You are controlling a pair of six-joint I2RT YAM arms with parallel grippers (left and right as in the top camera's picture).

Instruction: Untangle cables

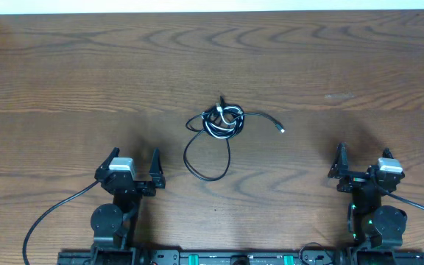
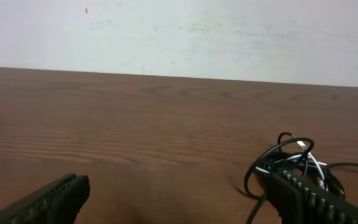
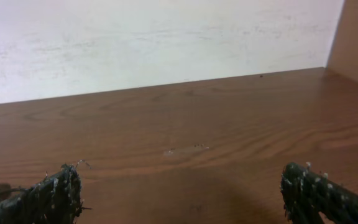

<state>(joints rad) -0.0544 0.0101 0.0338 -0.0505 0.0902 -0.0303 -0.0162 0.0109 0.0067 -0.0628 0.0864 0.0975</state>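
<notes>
The cables (image 1: 221,121) lie in one small knot at the table's middle, black and white strands wound together. One black loop (image 1: 208,165) trails toward the front, and a thin end with a small plug (image 1: 280,129) runs out to the right. My left gripper (image 1: 135,154) stands open at the front left, short of the knot, holding nothing. In the left wrist view the cables (image 2: 291,158) sit ahead on the right, just beyond the right finger (image 2: 303,193) of the open left gripper (image 2: 176,183). My right gripper (image 1: 363,153) is open at the front right, well apart from the cables. The right wrist view shows the right gripper (image 3: 182,180) with only bare wood between its fingers.
The wooden table (image 1: 87,81) stretches back to a white wall (image 2: 179,31). A wooden side panel (image 3: 356,31) rises at the far right. Thick black arm wires (image 1: 50,213) curve along the front edge near both arm bases.
</notes>
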